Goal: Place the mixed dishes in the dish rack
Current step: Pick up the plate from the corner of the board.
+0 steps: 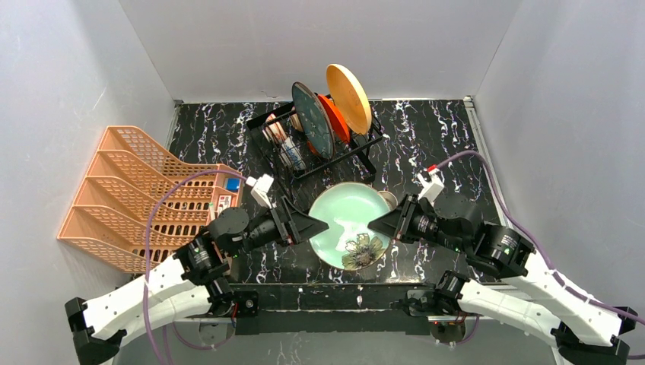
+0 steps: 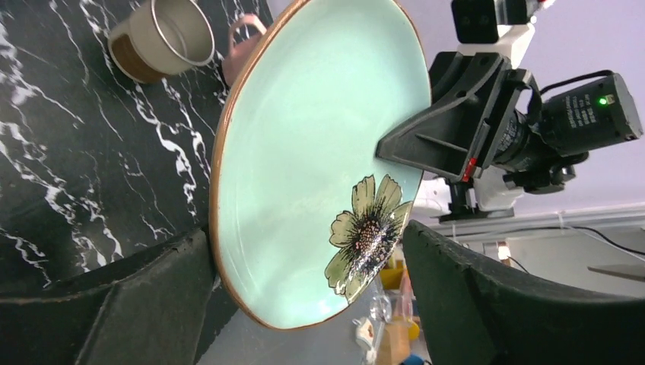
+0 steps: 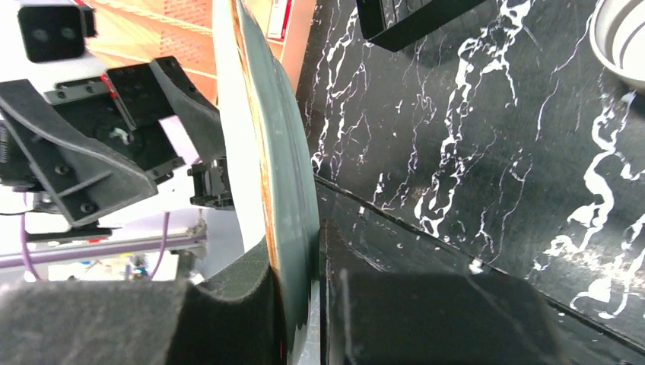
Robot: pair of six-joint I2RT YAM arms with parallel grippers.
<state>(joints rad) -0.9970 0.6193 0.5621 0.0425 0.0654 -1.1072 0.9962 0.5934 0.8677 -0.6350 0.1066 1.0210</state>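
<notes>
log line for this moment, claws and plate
right claw: shut on green plate rim | left claw: open around opposite rim | dish rack: partly loaded | steel cup, pink mug: on table

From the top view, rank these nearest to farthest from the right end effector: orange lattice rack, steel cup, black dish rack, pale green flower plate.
1. The pale green flower plate: its right rim is clamped in the right end effector.
2. The steel cup: just behind the plate's right rim.
3. The black dish rack: far centre of the table.
4. The orange lattice rack: far left side.
</notes>
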